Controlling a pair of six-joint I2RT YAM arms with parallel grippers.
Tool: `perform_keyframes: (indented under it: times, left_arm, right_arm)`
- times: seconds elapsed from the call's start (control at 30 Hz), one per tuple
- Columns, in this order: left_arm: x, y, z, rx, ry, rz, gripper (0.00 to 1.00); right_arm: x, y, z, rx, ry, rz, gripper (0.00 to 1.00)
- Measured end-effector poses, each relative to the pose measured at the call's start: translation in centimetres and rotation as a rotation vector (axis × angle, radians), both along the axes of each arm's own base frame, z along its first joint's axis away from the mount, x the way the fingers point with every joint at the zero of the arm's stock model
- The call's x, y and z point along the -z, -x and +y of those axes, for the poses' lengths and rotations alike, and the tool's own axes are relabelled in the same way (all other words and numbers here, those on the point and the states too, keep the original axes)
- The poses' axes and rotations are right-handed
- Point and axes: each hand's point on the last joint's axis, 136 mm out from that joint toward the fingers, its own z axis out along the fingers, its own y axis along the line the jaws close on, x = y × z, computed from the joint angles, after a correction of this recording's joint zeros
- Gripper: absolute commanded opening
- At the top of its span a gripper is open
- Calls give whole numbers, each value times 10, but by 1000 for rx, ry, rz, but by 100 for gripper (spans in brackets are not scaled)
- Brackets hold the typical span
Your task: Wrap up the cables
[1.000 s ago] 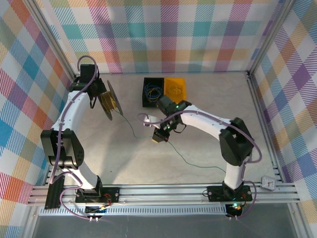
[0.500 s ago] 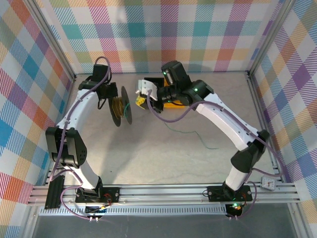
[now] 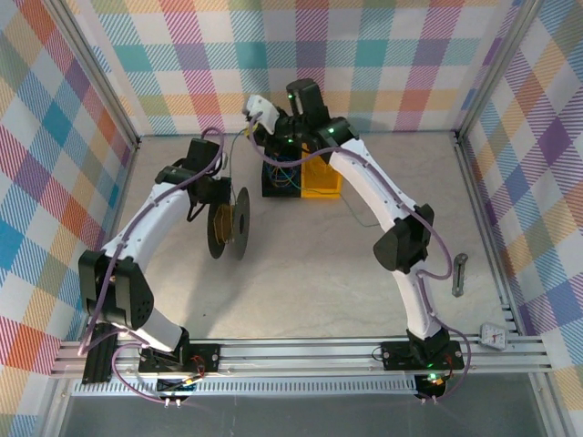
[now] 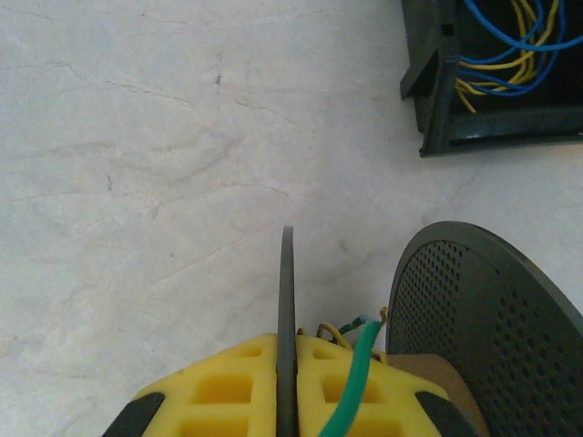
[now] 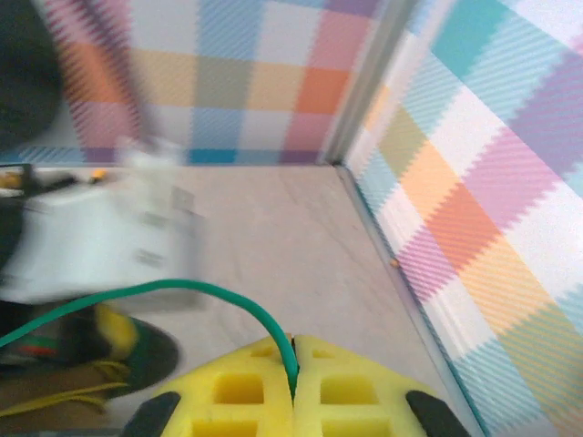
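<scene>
In the overhead view we see the left gripper (image 3: 221,197) left of ctr, on the spool (image 3: 229,224), which stands on edge w/ its two black discs upright; we can't tell whether it touches the table (image 3: 301,291). From the left wrist we see its yellow fingers (image 4: 255,350) clamped on the thin edge of one disc, at bottom ctr of the frame. The other disc, perforated, takes the lower right. A green cable (image 4: 353,378) comes up btwn the two discs, beside a few yellow turns on the core. The right gripper (image 3: 259,112) is at top ctr of the overhead view, in front of the checked back wall and just above the box (image 3: 271,188), which is half black, half yellow-orange. The right wrist view is blurred, but there its yellow fingers (image 5: 260,362) are pressed together w/ the green cable pinched btwn them; the cable arcs from bottom ctr over to the left edge. The other cables (image 4: 510,45), blue & yellow, lie tangled in the black half of the box, at upper right of the left wrist frame.
</scene>
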Motion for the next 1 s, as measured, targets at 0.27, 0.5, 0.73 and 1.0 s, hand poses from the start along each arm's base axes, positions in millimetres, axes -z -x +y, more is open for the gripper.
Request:
perform_keyframes:
  times: [0.27, 0.5, 0.73, 1.0]
  left_arm:
    - [-41, 13, -22, 116, 119, -100, 0]
    - [-90, 33, -60, 337, 316, -227, 0]
    - [-157, 18, -24, 257, 440, -413, 0]
    - [-165, -5, 25, -52, 422, -454, 0]
  right_arm:
    - [57, -60, -22, 131, 18, 129, 0]
    - [102, -63, -32, 167, 81, 273, 0]
    - [142, -42, -44, 149, 116, 419, 0]
    - [161, -18, -41, 103, 109, 486, 2]
